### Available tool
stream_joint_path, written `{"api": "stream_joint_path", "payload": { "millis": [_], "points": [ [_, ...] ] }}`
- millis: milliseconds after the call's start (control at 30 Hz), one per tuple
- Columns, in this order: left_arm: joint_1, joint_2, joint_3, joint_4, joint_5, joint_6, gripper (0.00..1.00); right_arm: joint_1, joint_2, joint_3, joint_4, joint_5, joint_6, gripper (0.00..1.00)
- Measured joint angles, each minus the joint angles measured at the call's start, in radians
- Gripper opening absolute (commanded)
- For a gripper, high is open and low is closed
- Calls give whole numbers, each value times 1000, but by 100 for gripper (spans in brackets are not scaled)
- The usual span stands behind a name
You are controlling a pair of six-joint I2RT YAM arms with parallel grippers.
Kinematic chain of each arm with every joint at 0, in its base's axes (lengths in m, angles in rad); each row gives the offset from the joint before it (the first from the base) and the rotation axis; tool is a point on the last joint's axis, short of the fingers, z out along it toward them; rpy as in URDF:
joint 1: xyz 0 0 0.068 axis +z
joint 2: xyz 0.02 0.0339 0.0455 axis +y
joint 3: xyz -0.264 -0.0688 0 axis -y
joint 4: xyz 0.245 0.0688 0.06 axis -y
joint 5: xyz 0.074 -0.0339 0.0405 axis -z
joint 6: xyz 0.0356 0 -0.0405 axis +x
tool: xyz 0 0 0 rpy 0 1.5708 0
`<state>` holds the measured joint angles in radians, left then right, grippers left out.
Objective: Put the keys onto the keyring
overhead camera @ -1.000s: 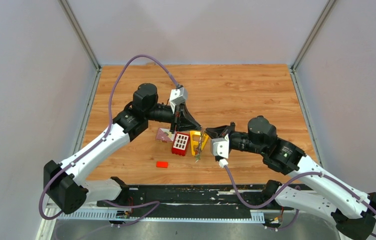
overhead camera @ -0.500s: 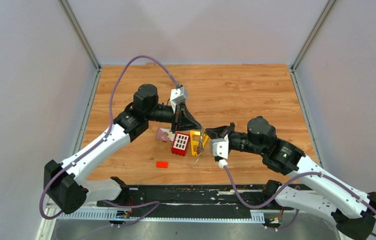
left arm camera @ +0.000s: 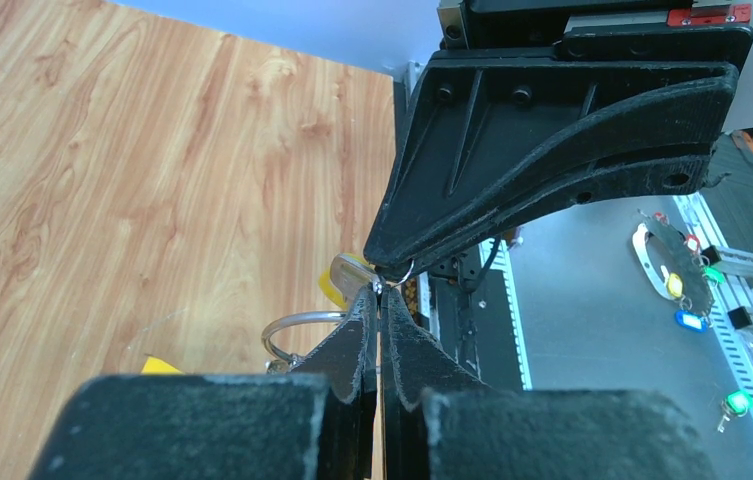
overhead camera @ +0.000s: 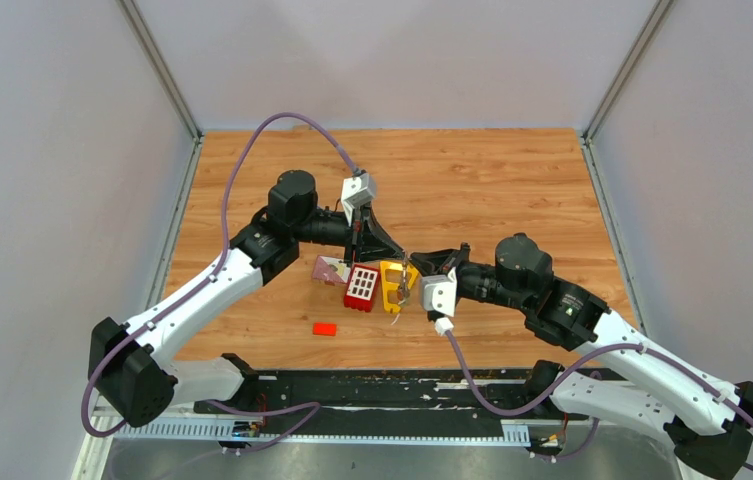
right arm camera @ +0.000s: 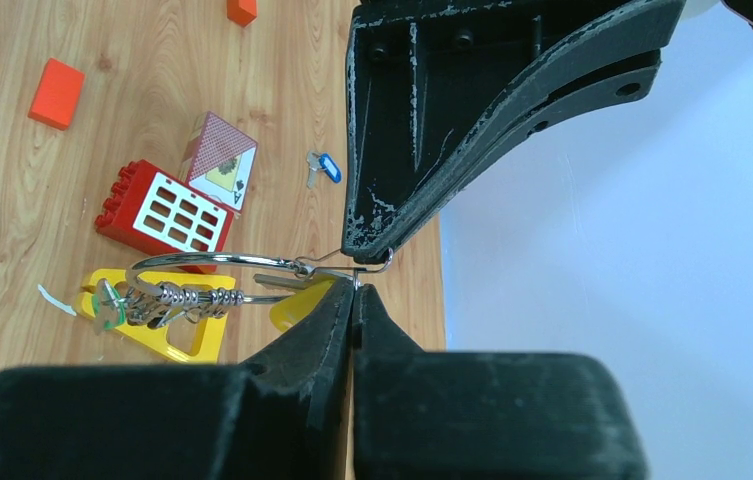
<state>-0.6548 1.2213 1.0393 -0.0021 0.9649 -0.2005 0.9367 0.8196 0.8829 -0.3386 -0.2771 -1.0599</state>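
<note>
The keyring (right arm camera: 214, 261), a silver ring carrying a coiled chain and a green tag (right arm camera: 107, 305), hangs over the yellow triangular frame (overhead camera: 390, 287). A thin wire loop (right arm camera: 377, 262) at its end sits where both fingertips meet. My right gripper (right arm camera: 355, 286) is shut on that wire, and my left gripper (left arm camera: 380, 291) is shut on it from the opposite side. In the left wrist view the keyring (left arm camera: 297, 328) curves out left of my jaws. A flat silver key (right arm camera: 280, 282) lies along the ring. A blue-headed key (right arm camera: 325, 168) lies on the wood beyond.
A red block with a white grid (overhead camera: 360, 287) and a card box (overhead camera: 330, 270) sit just left of the yellow frame. A small red block (overhead camera: 324, 328) lies nearer the front edge. Coloured tags (left arm camera: 690, 320) hang off the table beside the rail.
My right gripper has stayed by the left gripper's tips, still holding the dangling ring and chain. The left arm has barely moved.
</note>
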Motion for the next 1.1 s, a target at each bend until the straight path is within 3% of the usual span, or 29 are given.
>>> {"api": "stream_joint_path", "payload": {
  "millis": [1100],
  "points": [
    [0,0,-27,35,3,-22,0,3,3,-2,-23,13,-8,0]
  ]
}}
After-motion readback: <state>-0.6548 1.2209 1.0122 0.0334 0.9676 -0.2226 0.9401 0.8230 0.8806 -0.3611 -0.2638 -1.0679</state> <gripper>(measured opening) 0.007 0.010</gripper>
